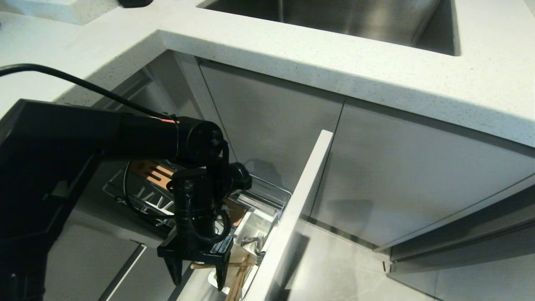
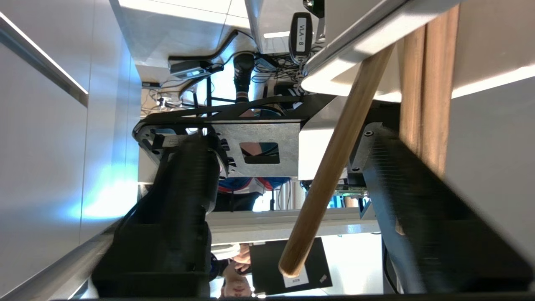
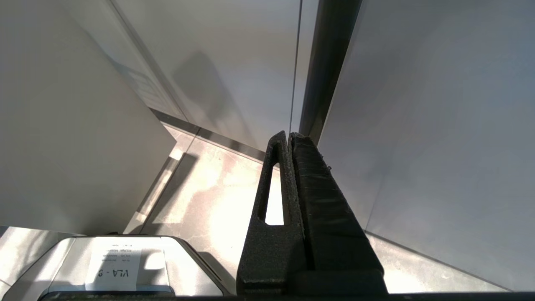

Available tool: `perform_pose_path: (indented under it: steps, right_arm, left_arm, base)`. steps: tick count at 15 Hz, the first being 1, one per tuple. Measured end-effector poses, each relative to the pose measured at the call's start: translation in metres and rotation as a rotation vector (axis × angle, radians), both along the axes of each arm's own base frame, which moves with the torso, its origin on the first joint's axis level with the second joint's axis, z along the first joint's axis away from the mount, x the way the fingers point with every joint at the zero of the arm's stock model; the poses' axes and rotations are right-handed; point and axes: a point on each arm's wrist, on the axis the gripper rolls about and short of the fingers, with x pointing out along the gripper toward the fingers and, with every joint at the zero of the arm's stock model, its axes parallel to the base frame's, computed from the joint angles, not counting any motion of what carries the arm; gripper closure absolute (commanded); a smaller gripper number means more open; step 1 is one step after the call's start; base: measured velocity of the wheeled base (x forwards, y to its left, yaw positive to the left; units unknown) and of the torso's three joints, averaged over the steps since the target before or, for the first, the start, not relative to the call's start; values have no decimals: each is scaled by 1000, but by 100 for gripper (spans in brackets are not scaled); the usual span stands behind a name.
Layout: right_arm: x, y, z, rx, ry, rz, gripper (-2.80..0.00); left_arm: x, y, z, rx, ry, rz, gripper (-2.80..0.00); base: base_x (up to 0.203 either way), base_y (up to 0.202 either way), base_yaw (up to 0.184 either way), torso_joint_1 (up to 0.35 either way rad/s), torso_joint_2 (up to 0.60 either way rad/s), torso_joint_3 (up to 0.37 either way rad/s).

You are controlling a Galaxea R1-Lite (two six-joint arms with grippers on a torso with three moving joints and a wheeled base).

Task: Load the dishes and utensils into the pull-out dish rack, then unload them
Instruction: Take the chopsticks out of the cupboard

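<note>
Left claw (image 1: 198,274) open — straddling chopsticks (image 1: 238,280).

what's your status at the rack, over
Left pincer open over the utensil caddy, one chopstick between its fingers, ungripped. Right pincer shut, parked. Nothing in the way.

"VLA-8" on white label of black oval tag (image 2: 301,31), left wrist view, reads sideways; white sticker (image 2: 295,280) on black laptop-like lid (image 2: 288,267), print too small to read; "VLA-9" on white paper label (image 3: 112,271) stuck to grey housing (image 3: 184,259), right wrist view, upside down, smaller lines above it unreadable; head view: small label (image 1: 217,247) on left gripper body, unreadable
</note>
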Motion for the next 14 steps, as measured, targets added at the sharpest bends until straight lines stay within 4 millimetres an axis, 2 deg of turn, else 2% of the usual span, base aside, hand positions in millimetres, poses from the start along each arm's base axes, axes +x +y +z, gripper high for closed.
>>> perform_pose_path:
  steps: [8, 14]
  right_arm:
    - [0, 0, 0, 0, 0, 0, 0]
    - [0, 0, 0, 0, 0, 0, 0]
  left_arm:
    - [2, -6, 5, -85, 19, 22, 0]
    - [-8, -14, 9, -72, 34, 5, 0]
  base:
    - [0, 0, 0, 0, 0, 0]
    - [0, 0, 0, 0, 0, 0]
